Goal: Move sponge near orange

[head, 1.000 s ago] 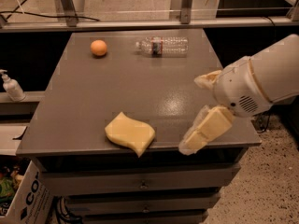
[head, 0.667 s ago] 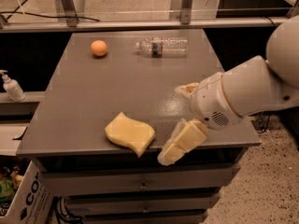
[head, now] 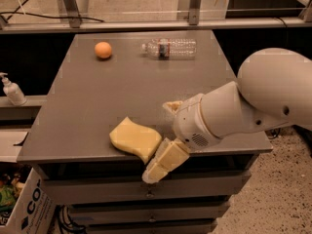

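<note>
The pale yellow sponge (head: 134, 139) lies flat near the table's front edge. The orange (head: 103, 49) sits at the far left of the grey table (head: 97, 106), well away from the sponge. My gripper (head: 160, 140) is open just to the right of the sponge. One yellowish finger (head: 165, 161) hangs over the front edge beside the sponge's right corner. The other fingertip (head: 171, 105) shows behind the white wrist. The gripper holds nothing. The bulky white arm (head: 273, 94) fills the right side.
A clear plastic water bottle (head: 169, 48) lies on its side at the far middle, right of the orange. A soap dispenser (head: 10, 89) stands on a ledge at left. A cardboard box (head: 24, 204) sits on the floor at lower left. Drawers run under the tabletop.
The arm has swung left along the table's front edge, bringing the open gripper from well right of the sponge to just beside it. The sponge, orange and bottle have not moved.
</note>
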`<state>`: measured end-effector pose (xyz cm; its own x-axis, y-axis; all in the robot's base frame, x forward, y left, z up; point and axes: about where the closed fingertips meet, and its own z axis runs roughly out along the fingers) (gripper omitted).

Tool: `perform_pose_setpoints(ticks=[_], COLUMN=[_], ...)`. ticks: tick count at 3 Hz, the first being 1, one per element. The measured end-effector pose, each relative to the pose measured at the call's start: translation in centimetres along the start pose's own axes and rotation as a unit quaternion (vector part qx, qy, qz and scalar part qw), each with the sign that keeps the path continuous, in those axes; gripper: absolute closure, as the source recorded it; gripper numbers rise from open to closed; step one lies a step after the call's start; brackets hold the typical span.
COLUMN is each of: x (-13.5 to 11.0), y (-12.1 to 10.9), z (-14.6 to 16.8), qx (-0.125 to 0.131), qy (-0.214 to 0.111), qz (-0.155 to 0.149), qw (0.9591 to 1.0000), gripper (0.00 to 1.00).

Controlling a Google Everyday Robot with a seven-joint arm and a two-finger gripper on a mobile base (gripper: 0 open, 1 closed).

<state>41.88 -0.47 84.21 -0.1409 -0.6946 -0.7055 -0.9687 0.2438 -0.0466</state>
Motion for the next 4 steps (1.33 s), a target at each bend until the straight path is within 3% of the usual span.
perform_pose_setpoints(ticks=[2, 4], x=[0.8, 0.3], y=[-0.4, -0.3], z=[0.6, 2.9], qx=[0.011, 0.007], qy=[-0.013, -0.025], qz=[-0.010, -0.013], qw=[0.9998, 0.9996], gripper=[0.00, 0.00])
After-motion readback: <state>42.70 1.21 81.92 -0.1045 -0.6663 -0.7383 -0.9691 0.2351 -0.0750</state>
